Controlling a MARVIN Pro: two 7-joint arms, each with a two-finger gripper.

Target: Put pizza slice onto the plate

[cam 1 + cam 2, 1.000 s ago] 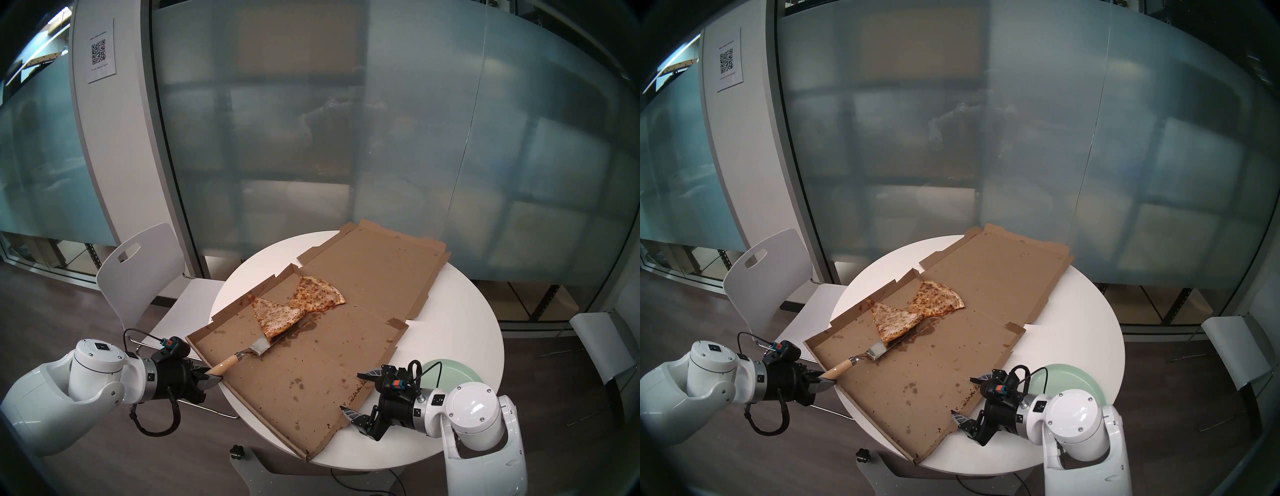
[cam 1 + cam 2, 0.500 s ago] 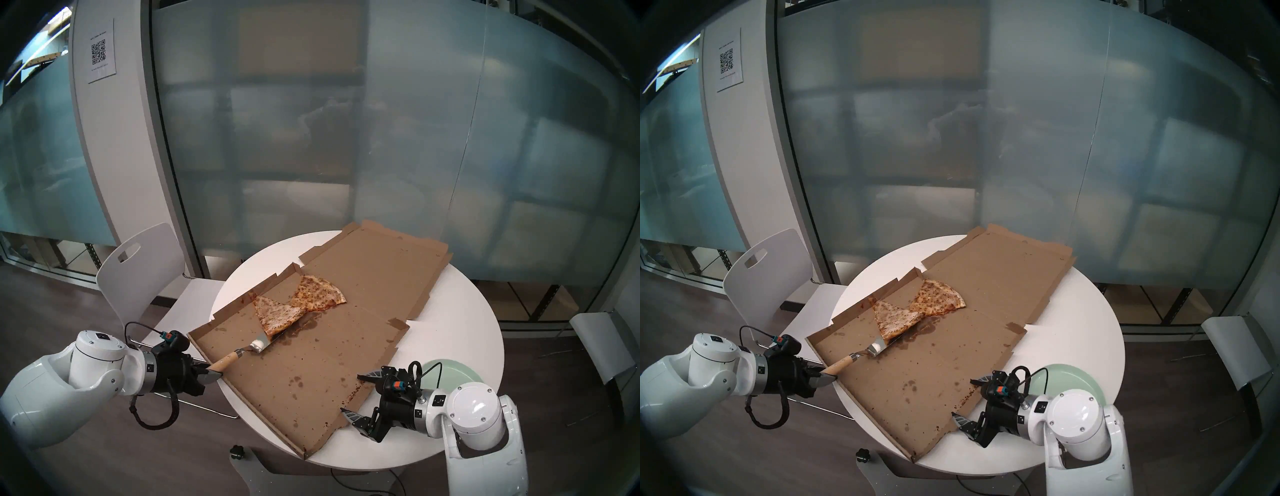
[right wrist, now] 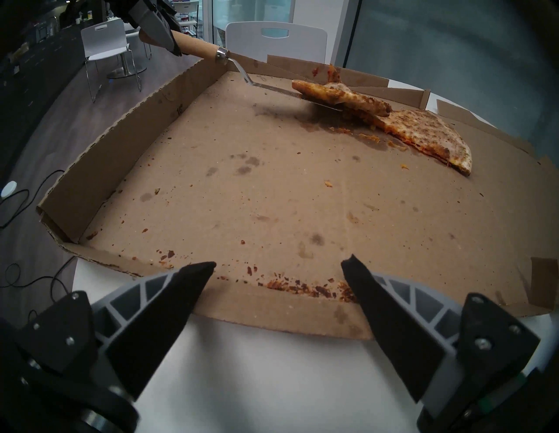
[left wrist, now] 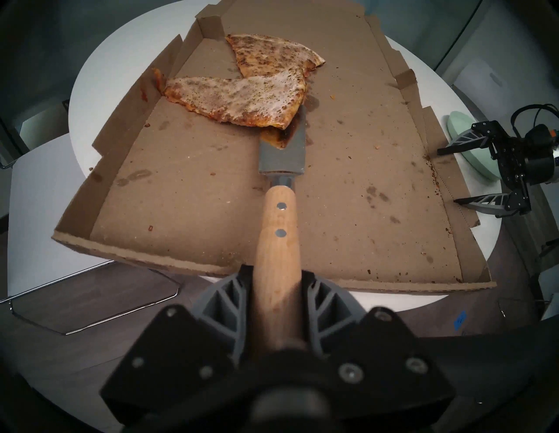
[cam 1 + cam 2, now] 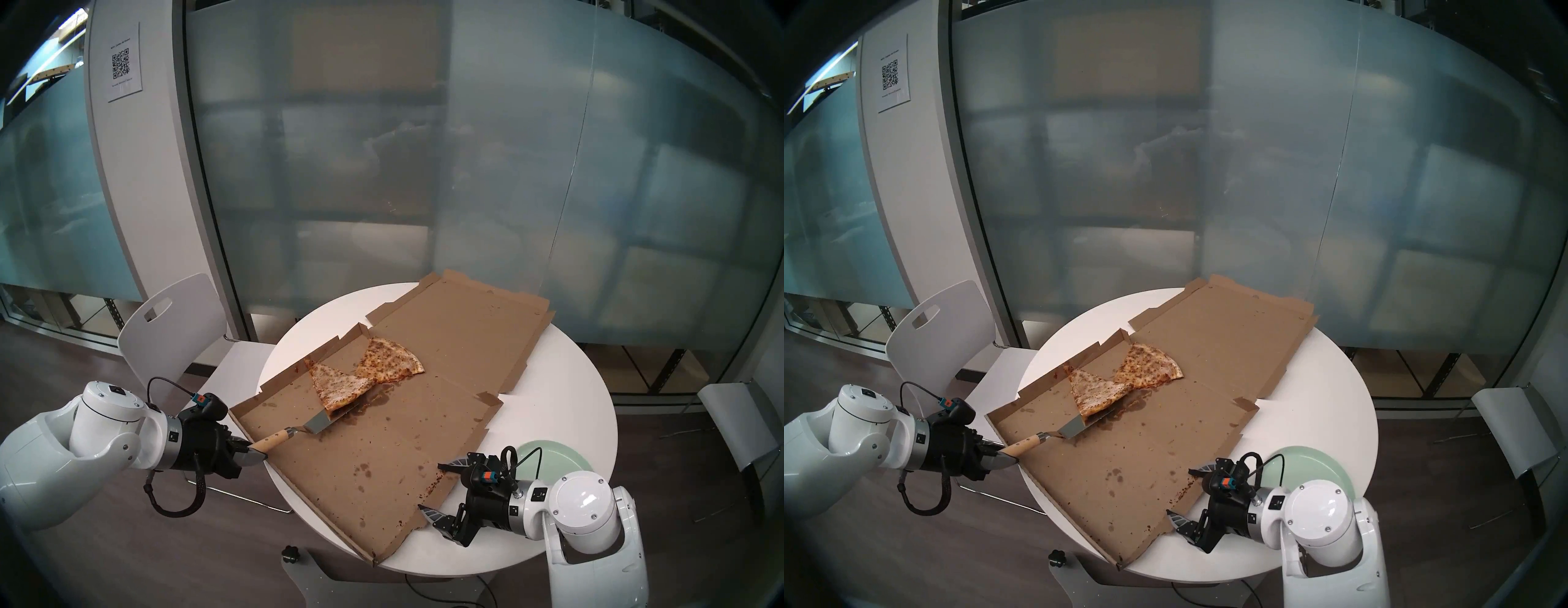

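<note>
The pizza slice (image 5: 335, 384) (image 4: 239, 96) is long, pale and brown-speckled, and lies in the open pizza box (image 5: 382, 458). Its near end rests on the metal blade of a wooden-handled spatula (image 5: 318, 422) (image 4: 281, 157). In the right wrist view the blade holds that end of the pizza slice (image 3: 338, 93) a little off the box floor. My left gripper (image 5: 254, 452) (image 4: 276, 290) is shut on the spatula handle. My right gripper (image 5: 429, 487) (image 3: 279, 263) stands open and empty at the box's near right edge. The mint-green plate (image 5: 560, 456) (image 4: 459, 133) lies behind it, partly hidden by the right arm.
A second, more orange wedge (image 5: 390, 358) (image 3: 423, 133) touches the pizza slice's far end. The box covers most of the round white table (image 5: 551, 382); its low walls stand along the left side. A white chair (image 5: 178, 331) stands at the table's left.
My left arm has risen slightly with the spatula. The right gripper has shifted slightly toward me, still open. The slices have barely moved.
</note>
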